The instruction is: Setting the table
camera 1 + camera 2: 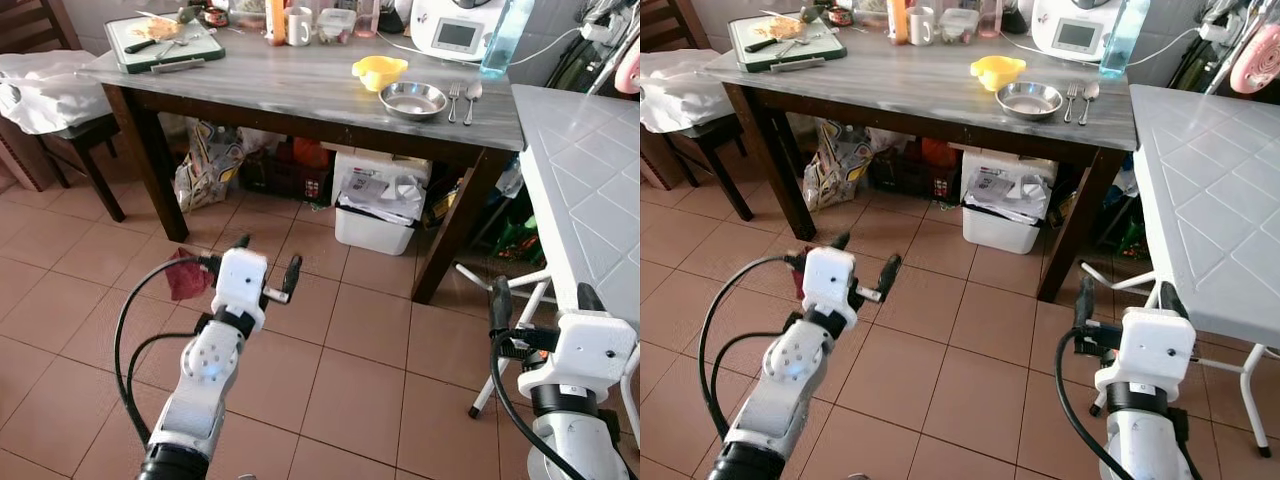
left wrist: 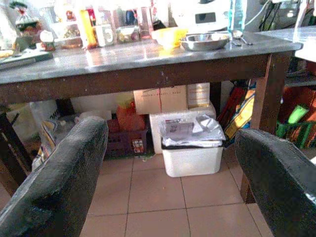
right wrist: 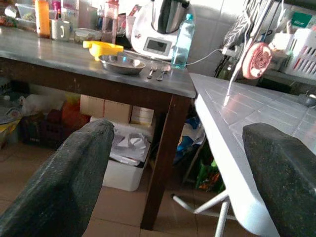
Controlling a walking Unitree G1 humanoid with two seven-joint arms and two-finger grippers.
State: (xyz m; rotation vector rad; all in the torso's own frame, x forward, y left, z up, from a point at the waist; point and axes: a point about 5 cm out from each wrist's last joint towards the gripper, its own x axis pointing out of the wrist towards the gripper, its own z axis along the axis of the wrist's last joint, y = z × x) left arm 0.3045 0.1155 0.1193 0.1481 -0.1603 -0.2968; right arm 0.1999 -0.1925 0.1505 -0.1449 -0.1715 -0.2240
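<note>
Steel bowl (image 1: 413,99), fork (image 1: 453,101) and spoon (image 1: 472,98) are lying far ahead on the wooden bench (image 1: 300,80), handles pointing toward the robot, nearer the right pincer (image 1: 545,300), and both it and the left pincer (image 1: 266,268) are hanging wide open and empty.

Bottle (image 1: 505,35) at table's (image 1: 300,85) back edge cut off on top; food on board (image 1: 165,42) too small to identify.

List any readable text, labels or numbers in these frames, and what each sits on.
None can be read.
Appliance: its screen has marks, too small to read.
Paper on the white bin: print, blurred.
Orange bottle: label, blurred.
Mug: dark mark, unreadable.
Boxes under the table: faint print, unreadable.
</note>
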